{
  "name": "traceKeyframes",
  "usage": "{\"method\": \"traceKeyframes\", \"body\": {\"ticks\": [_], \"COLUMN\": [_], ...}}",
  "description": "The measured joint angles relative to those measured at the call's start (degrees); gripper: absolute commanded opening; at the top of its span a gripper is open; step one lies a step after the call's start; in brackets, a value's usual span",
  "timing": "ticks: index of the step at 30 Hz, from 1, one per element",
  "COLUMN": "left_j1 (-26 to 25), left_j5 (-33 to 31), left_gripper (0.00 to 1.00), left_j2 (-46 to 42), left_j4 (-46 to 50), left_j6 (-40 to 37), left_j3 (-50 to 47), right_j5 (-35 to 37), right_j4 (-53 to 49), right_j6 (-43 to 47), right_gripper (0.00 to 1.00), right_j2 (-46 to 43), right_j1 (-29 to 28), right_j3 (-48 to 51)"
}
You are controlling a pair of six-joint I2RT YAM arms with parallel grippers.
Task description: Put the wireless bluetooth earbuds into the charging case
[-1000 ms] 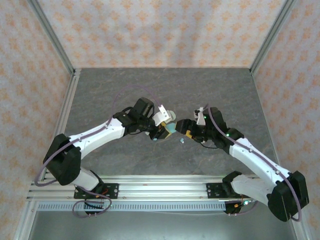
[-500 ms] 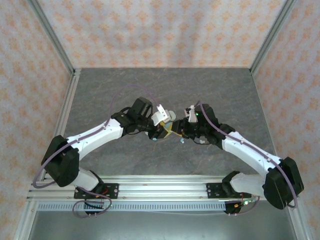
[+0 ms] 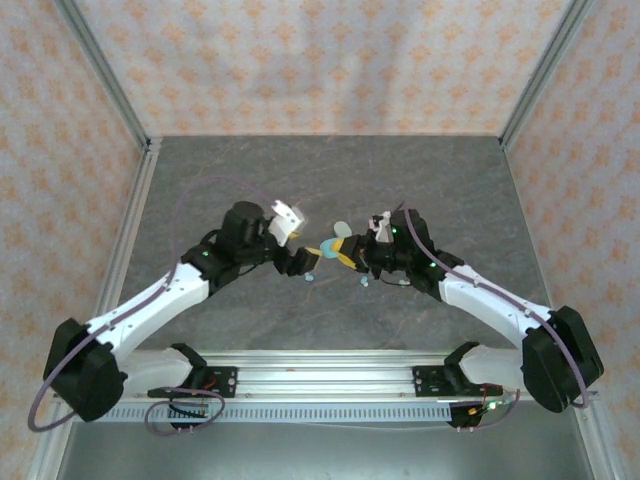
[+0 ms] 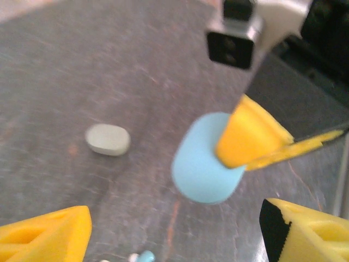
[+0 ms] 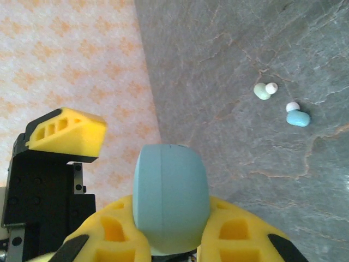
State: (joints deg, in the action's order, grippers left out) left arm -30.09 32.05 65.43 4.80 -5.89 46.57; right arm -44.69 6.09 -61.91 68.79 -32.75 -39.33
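Right gripper (image 5: 172, 224): jaws clamped on the blue charging case (image 5: 170, 185), its long axis running straight out from the jaws, free end toward the left gripper (image 4: 174, 229), whose jaws stood wide, holding nothing. 2 cases counted; the grey-green case (image 4: 108, 140) lay flat on the tabletop (image 3: 330, 170). 4 earbuds (image 5: 263, 91) lay loose, a pair near each gripper. Tabletop grey, stone-veined; walls (image 3: 300, 60) orange-patterned.

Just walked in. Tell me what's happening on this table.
The right tool is shut on a light blue charging case. The left tool stands open next to it, holding nothing. A second, paler case lies on the grey table. Four earbuds lie loose on the table, so none is in a case yet.
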Motion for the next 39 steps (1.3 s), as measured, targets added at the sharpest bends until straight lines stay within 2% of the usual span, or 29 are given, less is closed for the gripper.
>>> {"method": "traceKeyframes", "body": {"ticks": [5,10,14,22,31,39], "left_j1": [4.8,5.0,5.0,5.0,4.0,3.1], "left_j5": [2.6,8.5,14.2,20.6,24.5,25.0], "left_gripper": [0.76,0.73,0.73,0.72,0.73,0.65], "left_j2": [-3.4,-2.6,1.5,4.2,4.2,4.5], "left_j4": [-7.2,-14.2,-18.3,-24.0,-23.1,-19.0], "left_j6": [6.9,12.2,15.2,18.9,15.9,10.9], "left_j3": [-1.3,-1.4,-1.0,-1.5,-1.6,-1.2], "right_j5": [-0.9,-2.9,-4.0,-5.8,-7.4,-9.6], "right_j4": [2.7,7.0,8.6,9.6,9.8,9.6], "right_j6": [-5.5,-10.3,-12.5,-14.2,-14.6,-14.6], "right_gripper": [0.07,0.07,0.07,0.07,0.06,0.06], "right_j2": [0.0,0.0,0.0,-1.0,-3.5,-3.8], "right_j1": [0.3,0.3,0.3,1.1,2.7,2.7], "right_j3": [-1.4,-1.9,-2.1,-3.3,-4.3,-5.8]}}
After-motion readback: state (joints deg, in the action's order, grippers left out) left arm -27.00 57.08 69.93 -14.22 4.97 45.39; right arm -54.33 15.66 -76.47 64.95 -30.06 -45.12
